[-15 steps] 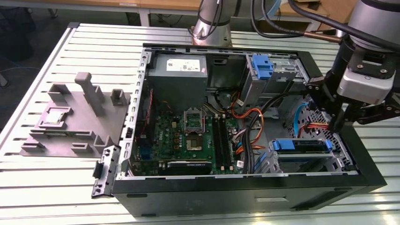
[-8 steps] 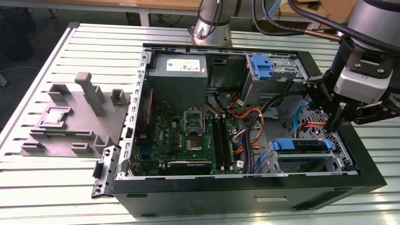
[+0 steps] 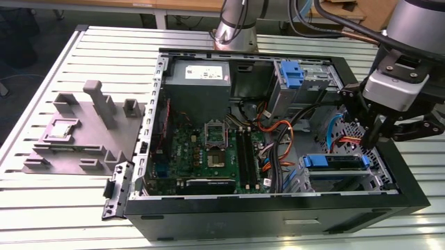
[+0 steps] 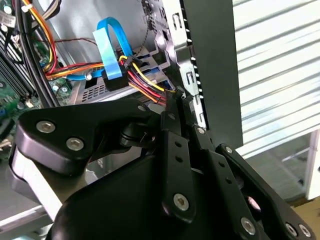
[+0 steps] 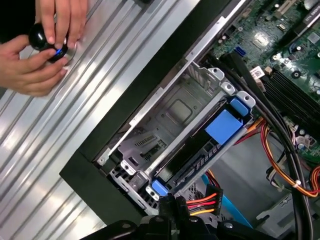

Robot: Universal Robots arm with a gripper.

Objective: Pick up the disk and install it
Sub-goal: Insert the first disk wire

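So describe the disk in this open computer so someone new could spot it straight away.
Start at the open black computer case. In its corner nearest the gripper, a metal drive cage holds the disk. A bright blue bracket frames it, unlike the bare blue clip at the far end.

Hardly any writing can be read anywhere here. The grey power supply box (image 3: 199,73) at the back of the open computer case (image 3: 278,208) carries a white sticker (image 3: 205,72) in the exterior view, but its print is too small to make out. A small white tag (image 5: 257,71) sits by the cables next to the green circuit board (image 5: 295,55) in the first wrist view, and its marks are unreadable too. The blue tab (image 5: 223,125) on the drive bracket shows no lettering.
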